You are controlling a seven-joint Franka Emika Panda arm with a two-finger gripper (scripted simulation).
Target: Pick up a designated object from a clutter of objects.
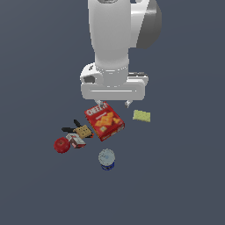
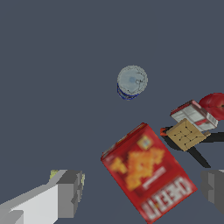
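The designated object, a small flat tan block (image 1: pixel 82 131) with a pale speckled face, lies on the black pronged item (image 1: pixel 69 129), to the exterior view's left of the red Cheez-It box (image 1: pixel 104 121). In the wrist view the tan block (image 2: pixel 185 134) sits beside the Cheez-It box (image 2: pixel 146 175). My gripper (image 1: pixel 116 104) is open and empty, hovering above the far end of the Cheez-It box, apart from the tan block. In the wrist view the gripper (image 2: pixel 141 192) straddles the box, with its fingers (image 2: pixel 68 192) wide apart.
A small red-and-white box (image 1: pixel 75 140) and a red round item (image 1: pixel 61 145) lie next to the tan block. A blue-white can (image 1: pixel 107 159) stands nearer the front. A yellow-green pad (image 1: pixel 142 116) lies to the exterior view's right, partly behind a finger in the wrist view (image 2: pixel 54 174).
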